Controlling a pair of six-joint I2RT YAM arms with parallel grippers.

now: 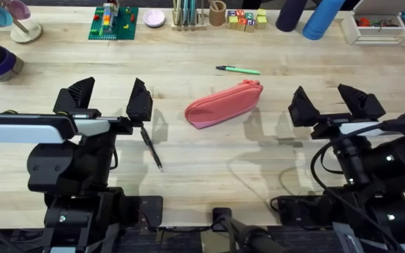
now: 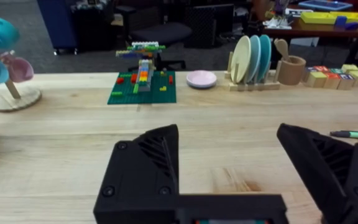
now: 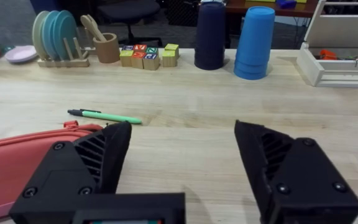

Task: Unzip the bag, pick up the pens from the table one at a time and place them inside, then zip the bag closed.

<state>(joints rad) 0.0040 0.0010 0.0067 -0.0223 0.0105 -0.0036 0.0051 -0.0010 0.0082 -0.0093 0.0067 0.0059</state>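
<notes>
The pale plank table bears the salmon bag and two pens — both pincers spread wide, empty.

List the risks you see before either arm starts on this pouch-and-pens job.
1. The bag lies loose and slanted on the table; pulling its zipper one-handed may just drag it.
2. The black pen lies right by the open left gripper, so a descent could knock it away.
3. The green pen lies flat, thin and likely to roll from the open right gripper.
</notes>
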